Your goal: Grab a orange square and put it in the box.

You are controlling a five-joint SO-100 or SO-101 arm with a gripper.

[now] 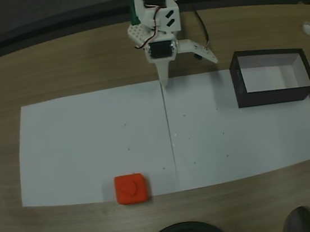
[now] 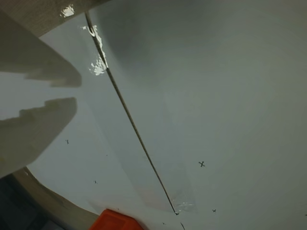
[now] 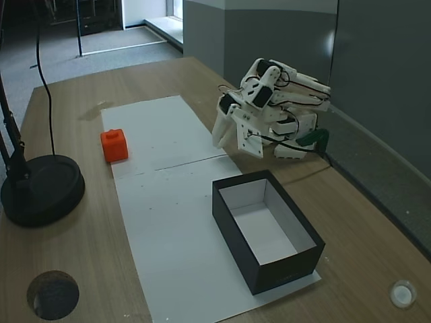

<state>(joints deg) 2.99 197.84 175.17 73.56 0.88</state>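
The gripper (image 1: 186,69) hangs with jaws apart and empty at the paper's far edge; the orange square (image 1: 131,188) lies well apart, near the front edge.

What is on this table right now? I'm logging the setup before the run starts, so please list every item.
Orange square: one, orange-red, near edge of the white paper, stud facing up.
Box: one, black walls, white inside, open, empty, on the paper's right end in a fixed view.
Paper sheets: two, white, laid edge to edge on the wooden table.
Round base: one, black, on the table beside the paper.
Gripper: one, white, open, hovering over the paper's far edge.
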